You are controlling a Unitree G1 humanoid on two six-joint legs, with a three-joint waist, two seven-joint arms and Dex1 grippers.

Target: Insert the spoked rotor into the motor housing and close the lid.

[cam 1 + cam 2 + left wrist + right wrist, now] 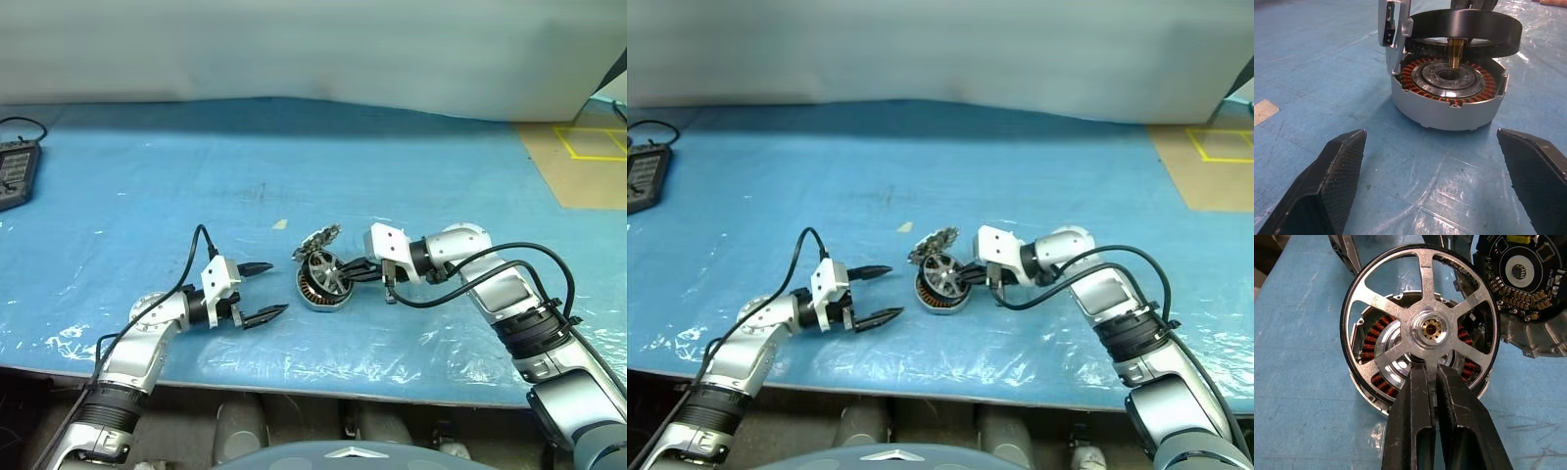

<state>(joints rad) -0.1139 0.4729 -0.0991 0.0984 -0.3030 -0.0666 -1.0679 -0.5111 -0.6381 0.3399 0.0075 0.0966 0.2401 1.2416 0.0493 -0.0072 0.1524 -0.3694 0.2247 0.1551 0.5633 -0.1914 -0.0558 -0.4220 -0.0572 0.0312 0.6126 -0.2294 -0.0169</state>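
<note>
Sitting nearest the robot on the blue plastic-covered table [147, 186], the left hand [262, 290] has its two black fingers spread wide, holding nothing, aimed at the motor parts just beside it.

Its wrist view gives the side-on look: shallow round silver metal motor housing [1447, 105] flat on the table, copper windings ringing a dark centre, with the black-rimmed spoked rotor [1469, 27] tilted above it, a brass shaft reaching down toward the centre hole. Rotor not seated.

Right hand [355, 271] comes in from the other side, fingers pinched narrow on a silver spoke near the hub. Its wrist view shows the rotor face-on [1420, 325], windings visible through the gaps between the spokes.

Same view picks up the thin grey toothed lid [1528, 284] swung open just behind the housing, dark circuit face showing; head views show it as a jagged disc [319, 238] standing up off the rim.

Far left table edge: dark keypad-like device [15, 171] with cable.
</note>
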